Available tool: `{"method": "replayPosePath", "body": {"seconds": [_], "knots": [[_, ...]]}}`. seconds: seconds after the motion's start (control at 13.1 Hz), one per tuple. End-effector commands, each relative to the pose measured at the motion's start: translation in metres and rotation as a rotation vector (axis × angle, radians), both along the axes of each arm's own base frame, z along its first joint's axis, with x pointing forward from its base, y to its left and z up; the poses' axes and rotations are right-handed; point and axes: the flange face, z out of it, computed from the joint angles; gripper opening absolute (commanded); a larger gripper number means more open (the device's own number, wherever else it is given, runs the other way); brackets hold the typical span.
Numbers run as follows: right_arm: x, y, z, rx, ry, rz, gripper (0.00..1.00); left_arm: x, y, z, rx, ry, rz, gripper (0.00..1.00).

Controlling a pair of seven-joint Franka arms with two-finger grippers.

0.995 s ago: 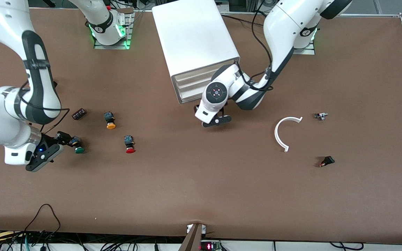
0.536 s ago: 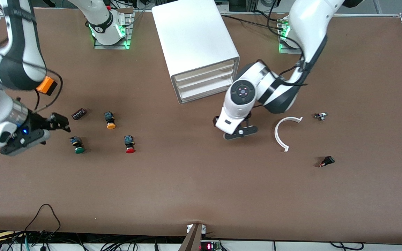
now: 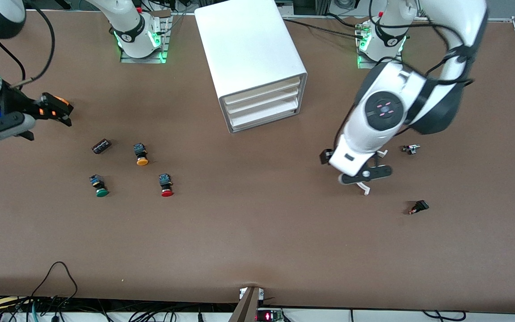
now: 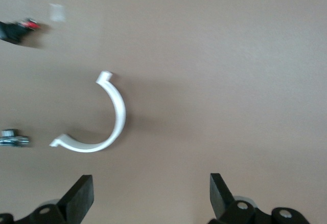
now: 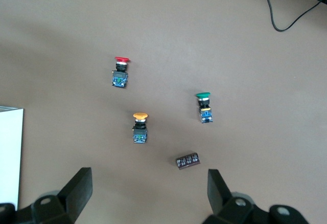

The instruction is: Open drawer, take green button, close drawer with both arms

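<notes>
The white cabinet (image 3: 248,53) stands at the middle of the table near the arms' bases, and its drawers (image 3: 262,108) all sit pushed in. The green-capped button (image 3: 101,187) lies on the table toward the right arm's end; it also shows in the right wrist view (image 5: 203,106). My right gripper (image 3: 56,112) is open and empty, raised over the table at that end (image 5: 148,183). My left gripper (image 3: 365,175) is open and empty over a white C-shaped ring (image 4: 99,119), away from the cabinet (image 4: 149,191).
A red-capped button (image 3: 166,185), an orange-capped button (image 3: 141,155) and a small dark block (image 3: 101,146) lie near the green one. A small metal part (image 3: 411,149) and a black-and-red part (image 3: 418,207) lie toward the left arm's end.
My right gripper rose and drew back from the green button, which stays on the table. My left gripper swung from the cabinet's drawer fronts to over the white ring.
</notes>
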Motion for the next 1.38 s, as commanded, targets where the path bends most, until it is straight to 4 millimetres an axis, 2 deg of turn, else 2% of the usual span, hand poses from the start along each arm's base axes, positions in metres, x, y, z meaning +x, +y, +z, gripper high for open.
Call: {"method": "replayPosePath", "body": {"seconds": [0.0,0.23,0.38,0.46,0.61,0.77,1.07,1.22,1.3], "knots": [[-0.001,0.0,0.007,-0.014,-0.011,-0.008,1.0,-0.017,0.036,0.052,0.035,0.001,-0.055,1.0],[0.0,-0.006,0.015,-0.014,-0.027,-0.017,1.0,-0.018,0.092,0.09,0.003,0.009,-0.148,1.0],[0.003,-0.015,0.013,-0.018,-0.027,-0.027,1.0,-0.014,0.134,0.109,0.004,-0.014,-0.226,1.0],[0.002,-0.024,0.012,-0.014,-0.014,-0.05,1.0,-0.015,0.16,0.116,-0.008,-0.008,-0.238,1.0],[-0.009,-0.022,0.005,-0.016,0.071,-0.117,1.0,-0.015,0.209,0.126,-0.034,-0.001,-0.278,1.0],[-0.01,-0.009,0.007,-0.023,0.073,-0.166,1.0,-0.017,0.253,0.131,-0.067,0.005,-0.359,1.0],[-0.007,-0.012,0.007,-0.029,0.059,-0.154,1.0,-0.029,0.296,0.135,-0.068,0.009,-0.377,1.0],[-0.007,-0.019,0.007,-0.029,0.058,-0.103,1.0,-0.036,0.295,0.139,-0.083,0.006,-0.341,1.0],[-0.006,-0.024,0.006,-0.03,0.056,-0.083,1.0,-0.041,0.293,0.14,-0.117,0.02,-0.259,1.0]]}}
